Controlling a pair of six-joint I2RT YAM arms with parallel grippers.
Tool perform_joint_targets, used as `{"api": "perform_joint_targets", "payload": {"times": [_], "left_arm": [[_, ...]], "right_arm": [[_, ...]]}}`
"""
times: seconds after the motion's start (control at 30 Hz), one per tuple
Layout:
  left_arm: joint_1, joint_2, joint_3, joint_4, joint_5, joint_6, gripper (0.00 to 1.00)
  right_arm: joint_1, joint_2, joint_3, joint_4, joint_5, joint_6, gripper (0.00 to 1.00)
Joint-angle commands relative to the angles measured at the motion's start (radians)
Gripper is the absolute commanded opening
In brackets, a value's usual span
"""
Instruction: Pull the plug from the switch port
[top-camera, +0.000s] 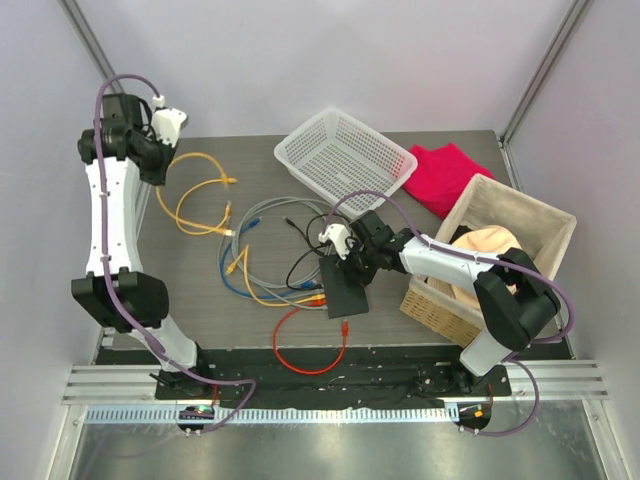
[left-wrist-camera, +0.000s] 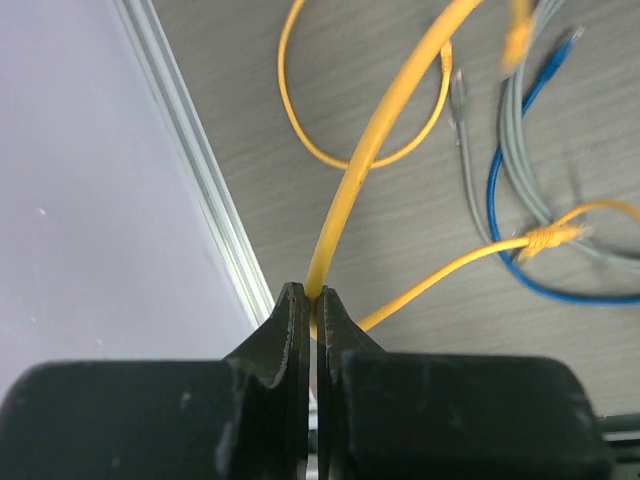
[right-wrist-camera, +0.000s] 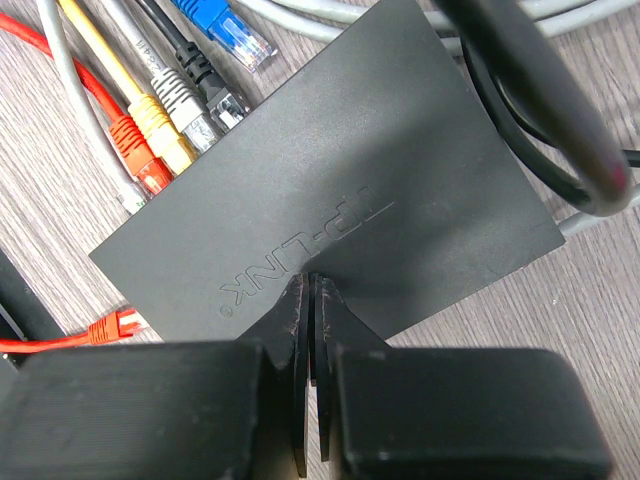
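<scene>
Right wrist view is showing the switch (right-wrist-camera: 340, 190) lying flat on the worktop (top-camera: 240, 150), near its middle, just left of the woven box (top-camera: 535, 222). The right pincer (right-wrist-camera: 310, 290) is pressed together with nothing between its tips, and those tips are bearing down on the switch's lid. The left pincer (left-wrist-camera: 313, 300), far off at the worktop's left rear, is pinching a yellow cable (left-wrist-camera: 370, 150). I cannot tell whether that cable is leading to the switch.

The switch is looking light, rigid and smooth, so it is likely sliding as soon as a cord is tugged, and pinning it from above is making sense. The plugs are probably small, hard and held by a latch, while the cords are limp. Taking hold right at the plug's boot is likely working better than pulling far down the cord.

Counting: one switch. Five plugs are sitting along its edge, an orange plug (right-wrist-camera: 135, 145), a yellow plug (right-wrist-camera: 160, 128), two grey plugs (right-wrist-camera: 190, 112) and a black plug (right-wrist-camera: 218, 98). A blue plug (right-wrist-camera: 232, 32) and a second orange one (right-wrist-camera: 112, 325) are lying loose. One white basket (top-camera: 345, 155) is standing behind.
</scene>
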Motion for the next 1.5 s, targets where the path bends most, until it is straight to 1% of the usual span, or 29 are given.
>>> {"api": "perform_joint_targets", "payload": {"times": [0.0, 0.07, 0.1, 0.17, 0.2, 0.23, 0.27, 0.3, 0.33, 0.4, 0.43, 0.53, 0.6, 0.7, 0.77, 0.87, 0.93, 0.97, 1.0, 1.07, 1.1, 1.13, 1.23, 1.3, 1.33, 1.37, 1.4, 1.43, 1.47], "left_arm": [[-0.005, -0.077, -0.091, 0.082, -0.112, -0.05, 0.0], [-0.009, -0.12, -0.165, 0.212, -0.122, -0.15, 0.0], [-0.009, -0.133, -0.186, 0.248, -0.117, -0.29, 0.0], [-0.009, -0.169, -0.272, 0.335, -0.056, -0.395, 0.0], [-0.006, -0.192, -0.313, 0.379, -0.03, -0.52, 0.0], [-0.006, -0.273, -0.461, 0.533, 0.001, -0.565, 0.0], [-0.008, -0.313, -0.541, 0.623, 0.012, -0.614, 0.0], [-0.008, -0.346, -0.67, 0.7, -0.009, -0.661, 0.0], [-0.009, -0.376, -0.72, 0.813, -0.025, -0.751, 0.0], [-0.009, -0.418, -0.83, 0.898, -0.071, -0.829, 0.0], [-0.009, -0.423, -0.852, 0.959, -0.123, -0.874, 0.0], [-0.011, -0.395, -0.899, 1.032, -0.221, -0.961, 0.0], [-0.006, -0.357, -0.93, 1.081, -0.237, -0.994, 0.0], [-0.003, -0.294, -0.959, 1.248, -0.261, -1.053, 0.0], [0.013, -0.256, -0.936, 1.237, -0.315, -1.124, 0.0], [0.037, -0.199, -0.903, 1.23, -0.333, -1.14, 0.02], [0.05, -0.182, -0.903, 1.196, -0.356, -1.156, 0.38], [0.066, -0.18, -0.898, 1.167, -0.358, -1.169, 0.64], [0.072, -0.182, -0.887, 1.114, -0.32, -1.181, 0.72], [0.08, -0.214, -0.895, 1.081, -0.254, -1.169, 0.96], [0.078, -0.235, -0.904, 1.063, -0.162, -1.164, 0.99], [0.08, -0.28, -0.919, 1.063, -0.121, -1.167, 1.0], [0.052, -0.353, -0.984, 1.066, 0.082, -1.17, 1.0], [-0.023, -0.404, -1.019, 1.091, 0.198, -1.115, 1.0], [-0.088, -0.418, -1.022, 1.09, 0.285, -1.022, 1.0], [-0.126, -0.436, -1.028, 1.084, 0.326, -0.971, 1.0], [-0.17, -0.443, -1.028, 1.06, 0.351, -0.896, 1.0], [-0.236, -0.447, -1.024, 1.02, 0.322, -0.791, 1.0], [-0.253, -0.447, -1.027, 0.98, 0.337, -0.747, 1.0]], "right_arm": [[-0.001, 0.025, -0.012, -0.048, 0.071, -0.025, 0.02], [0.0, 0.032, -0.006, -0.048, 0.068, -0.025, 0.02], [0.0, 0.035, 0.002, -0.046, 0.068, -0.024, 0.02], [0.0, 0.036, 0.006, -0.049, 0.066, -0.022, 0.02], [-0.001, 0.038, 0.011, -0.049, 0.066, -0.024, 0.02], [-0.001, 0.038, 0.013, -0.049, 0.069, -0.024, 0.02], [0.0, 0.036, 0.013, -0.051, 0.068, -0.025, 0.02], [0.0, 0.035, 0.011, -0.052, 0.069, -0.025, 0.02], [0.0, 0.032, 0.011, -0.051, 0.072, -0.03, 0.02], [0.0, 0.024, 0.002, -0.051, 0.08, -0.033, 0.02], [0.0, 0.015, -0.003, -0.051, 0.083, -0.034, 0.02], [0.0, 0.006, -0.021, -0.051, 0.088, -0.038, 0.02], [0.0, -0.002, -0.032, -0.052, 0.088, -0.039, 0.02], [0.0, -0.001, -0.035, -0.059, 0.089, -0.041, 0.02], [-0.001, 0.009, -0.029, -0.062, 0.092, -0.044, 0.02], [0.0, 0.015, -0.015, -0.059, 0.098, -0.05, 0.02], [0.0, 0.018, -0.006, -0.054, 0.104, -0.056, 0.02], [0.0, 0.019, -0.003, -0.052, 0.106, -0.056, 0.02], [0.0, 0.021, 0.002, -0.054, 0.108, -0.057, 0.02], [0.0, 0.021, 0.005, -0.054, 0.112, -0.061, 0.02], [0.0, 0.019, 0.006, -0.056, 0.114, -0.062, 0.02], [0.0, 0.022, 0.005, -0.054, 0.112, -0.061, 0.02], [0.0, 0.03, 0.005, -0.059, 0.106, -0.054, 0.02], [0.0, 0.038, 0.005, -0.057, 0.095, -0.047, 0.02], [-0.001, 0.045, 0.005, -0.059, 0.089, -0.041, 0.02], [0.0, 0.049, 0.008, -0.057, 0.085, -0.039, 0.02], [-0.001, 0.05, 0.009, -0.059, 0.08, -0.033, 0.02], [0.0, 0.055, 0.011, -0.057, 0.078, -0.028, 0.02], [0.0, 0.056, 0.017, -0.062, 0.075, -0.025, 0.02]]}}
